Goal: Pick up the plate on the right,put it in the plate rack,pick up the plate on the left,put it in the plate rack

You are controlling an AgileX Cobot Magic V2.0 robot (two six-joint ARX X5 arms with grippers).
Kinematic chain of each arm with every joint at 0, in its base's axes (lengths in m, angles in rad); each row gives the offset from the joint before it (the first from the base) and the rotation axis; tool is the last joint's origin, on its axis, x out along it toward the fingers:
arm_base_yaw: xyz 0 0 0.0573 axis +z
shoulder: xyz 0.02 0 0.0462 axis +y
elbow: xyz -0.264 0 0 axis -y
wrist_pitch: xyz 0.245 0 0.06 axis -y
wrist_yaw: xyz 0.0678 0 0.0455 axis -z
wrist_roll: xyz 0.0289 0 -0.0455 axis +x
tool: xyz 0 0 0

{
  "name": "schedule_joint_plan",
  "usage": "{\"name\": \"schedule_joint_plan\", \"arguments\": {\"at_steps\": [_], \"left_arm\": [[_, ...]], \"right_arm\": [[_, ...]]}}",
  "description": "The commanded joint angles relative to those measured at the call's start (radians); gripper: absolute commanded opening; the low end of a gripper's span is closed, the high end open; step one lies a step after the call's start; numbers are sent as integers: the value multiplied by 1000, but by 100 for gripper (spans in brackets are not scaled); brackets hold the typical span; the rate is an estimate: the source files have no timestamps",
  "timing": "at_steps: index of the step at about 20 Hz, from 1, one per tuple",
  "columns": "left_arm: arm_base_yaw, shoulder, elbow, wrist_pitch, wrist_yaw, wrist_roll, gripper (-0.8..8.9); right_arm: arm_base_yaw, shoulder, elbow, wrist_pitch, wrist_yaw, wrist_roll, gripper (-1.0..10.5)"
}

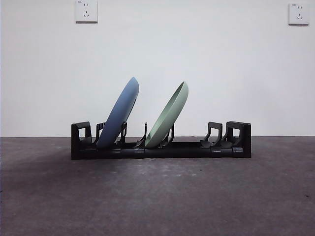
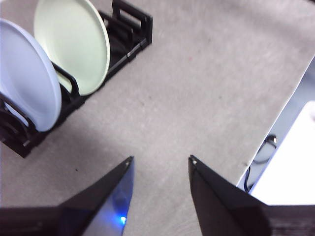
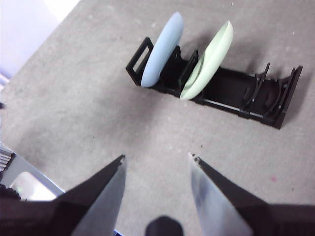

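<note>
Both plates stand seated in the plate rack (image 1: 162, 147) at bench centre: blue plate (image 1: 119, 115) at 9 o'clock of the green plate (image 1: 169, 118), both leaning toward 1 o'clock. Left gripper (image 2: 161, 164) and right gripper (image 3: 156, 161) hover clear, fingers spread, empty. Judgement: placement complete; keep arms withdrawn, avoid nudging the rack.

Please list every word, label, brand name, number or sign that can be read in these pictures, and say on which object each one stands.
There is no readable text in any view.
Blue plate, green plate, plate rack: plain, with no print or label.
Two wall sockets: only slot holes, no lettering visible.
Left gripper, right gripper: no markings; a small blue light glows on one left finger.
</note>
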Motion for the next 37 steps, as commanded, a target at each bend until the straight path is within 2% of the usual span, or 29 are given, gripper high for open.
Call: {"name": "schedule_joint_plan", "arguments": {"at_steps": [1,4,5,6,7,14,16,19,24,27,29,31,32,35,37], "left_arm": [[-2,-24,-2,-3,3,-11,188],[-2,-37,-2,-5,3,-11,184],[-2,-36,-2,-5,3,-11,171],[-2,-36,-2,-5,3,-11,94],[-2,-36,-2,-5,3,-11,-25],[-2,-35,-2,-5,-5,-10,-4],[-2,-35,-2,-5,-4,-10,-4],[-2,-35,-2,-5,-4,-10,-4],[-2,-27,-2,-4,-5,-10,-4],[0,-18,-2,-2,-36,29,-4],[5,-24,-3,77,-56,63,-4],[74,-58,-4,225,-65,198,-4],[128,-77,-4,290,-36,243,-4],[321,-147,-14,362,129,283,-4],[433,-222,-66,389,159,290,-4]], "right_arm": [[1,3,-28,-23,-4,-6,218],[1,3,-39,-24,-19,-6,203],[1,3,-39,-24,-36,-6,93],[1,3,-39,-23,-51,-7,-12],[1,3,-39,-24,-67,-14,-12],[1,3,-39,-23,-75,-19,2],[0,3,-39,-23,-28,-23,2],[0,3,-39,-23,90,-23,2],[0,3,-39,-23,208,-23,2],[0,3,-39,-23,293,-23,2],[0,3,-39,-23,309,-23,2],[0,3,-39,-23,309,-23,2],[0,3,-39,-23,309,-23,2],[0,3,-39,-23,309,-23,2],[0,3,-39,-23,309,-23,2]]}}
